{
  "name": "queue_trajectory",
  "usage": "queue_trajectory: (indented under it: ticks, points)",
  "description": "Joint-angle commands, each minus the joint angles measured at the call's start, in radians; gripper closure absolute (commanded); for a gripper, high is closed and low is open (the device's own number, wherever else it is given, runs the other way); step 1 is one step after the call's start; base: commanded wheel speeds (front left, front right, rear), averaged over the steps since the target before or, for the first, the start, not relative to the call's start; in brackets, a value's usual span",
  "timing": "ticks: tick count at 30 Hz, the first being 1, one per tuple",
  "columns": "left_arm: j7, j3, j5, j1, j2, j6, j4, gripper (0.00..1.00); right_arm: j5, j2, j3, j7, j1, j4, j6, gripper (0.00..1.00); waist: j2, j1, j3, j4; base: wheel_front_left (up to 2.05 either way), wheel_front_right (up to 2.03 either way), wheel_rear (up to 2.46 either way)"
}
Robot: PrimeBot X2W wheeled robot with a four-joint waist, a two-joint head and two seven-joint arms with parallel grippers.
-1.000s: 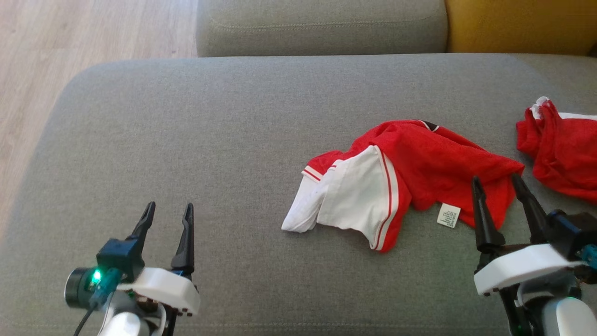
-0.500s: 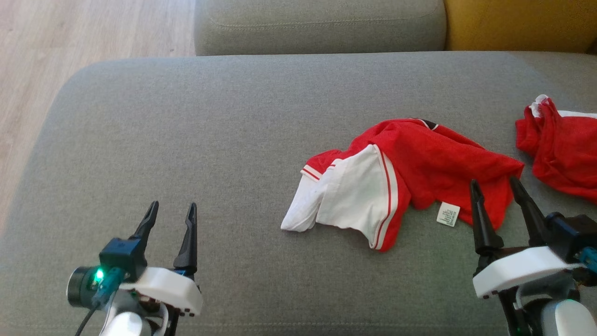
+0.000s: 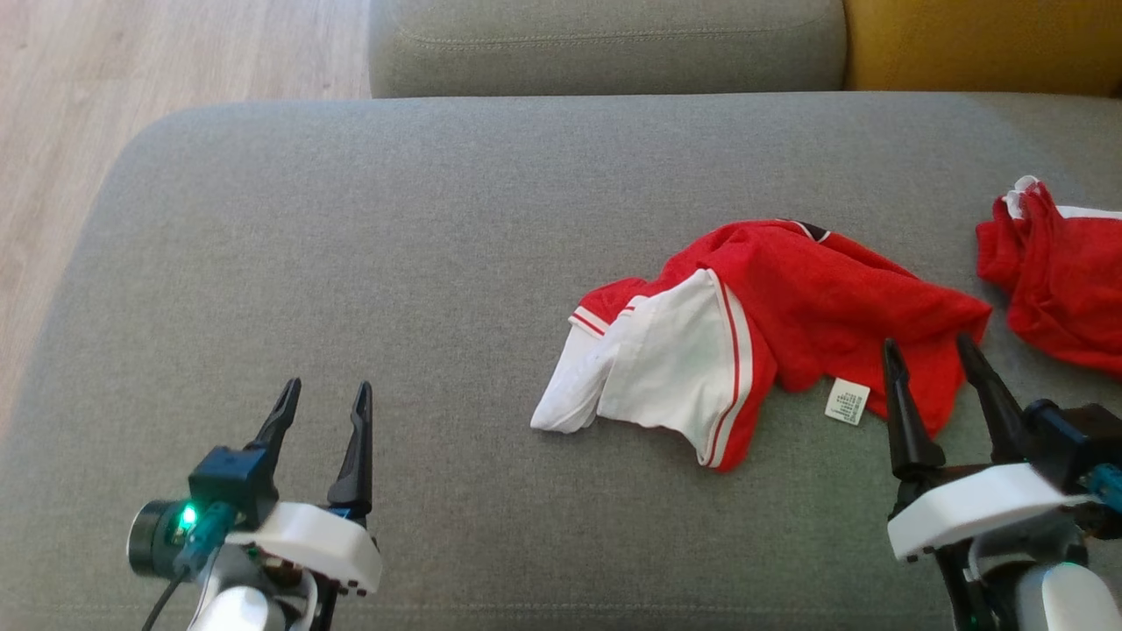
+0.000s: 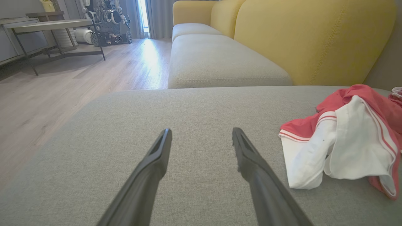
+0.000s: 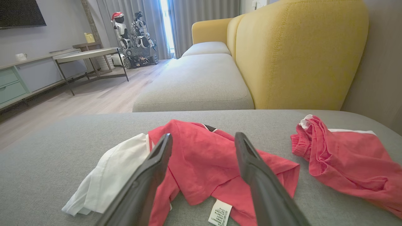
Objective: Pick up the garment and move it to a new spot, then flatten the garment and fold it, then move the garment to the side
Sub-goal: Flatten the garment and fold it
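Note:
A crumpled red and white garment (image 3: 754, 333) lies on the grey cushion (image 3: 394, 263), right of centre, with a white label at its near edge. It also appears at the right of the left wrist view as the garment (image 4: 348, 141), and between the fingers in the right wrist view as the garment (image 5: 201, 157). My right gripper (image 3: 929, 350) is open, its fingertips over the garment's right part. My left gripper (image 3: 326, 390) is open over bare cushion, well left of the garment. Nothing is held.
A second red garment (image 3: 1061, 289) lies at the cushion's right edge. Beyond the cushion are another grey seat (image 3: 605, 44) and a yellow backrest (image 3: 982, 44). Wooden floor (image 3: 131, 79) runs along the left. A table (image 4: 53, 25) and another robot (image 5: 135, 37) stand further off.
The head view has shifted slightly; the garments lie as before. Both grippers stay open and hold almost the same places.

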State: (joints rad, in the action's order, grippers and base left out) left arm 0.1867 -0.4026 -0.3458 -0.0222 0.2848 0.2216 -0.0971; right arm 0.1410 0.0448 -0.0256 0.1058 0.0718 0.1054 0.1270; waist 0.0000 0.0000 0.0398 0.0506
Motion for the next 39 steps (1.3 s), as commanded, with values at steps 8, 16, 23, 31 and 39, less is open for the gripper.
queue_trajectory:
  ticks: [8,16,23,31,39]
  points:
    - [-0.019,0.007,-0.014,-0.068,0.013,-0.014,0.044,0.0,0.006,0.005,0.026,-0.008,-0.048,0.034,0.004,0.0,0.0,0.0,0.018,0.005,0.0,0.0,0.0]
    - [-0.085,-0.176,-0.004,-0.168,-0.073,-0.151,0.038,0.0,0.0,0.005,0.035,-0.009,-0.085,0.045,0.004,0.0,0.0,0.0,0.088,-0.011,0.0,0.0,0.0]
    - [-0.108,-0.309,0.009,-0.274,-0.148,-0.275,-0.041,0.0,-0.003,0.005,0.05,-0.011,-0.126,0.059,0.004,0.0,0.0,0.0,0.171,-0.058,0.0,0.0,0.0]
    - [-0.158,-0.37,0.0,-0.387,-0.185,-0.319,-0.192,0.0,0.011,0.005,0.053,-0.028,-0.162,0.055,0.004,0.0,0.0,0.0,0.249,-0.123,0.0,0.0,0.0]
    - [-0.137,-0.397,0.009,-0.455,-0.194,-0.329,-0.312,1.0,0.033,0.005,0.05,-0.054,-0.182,0.031,0.004,0.0,0.0,0.0,0.28,-0.149,0.0,0.0,0.0]
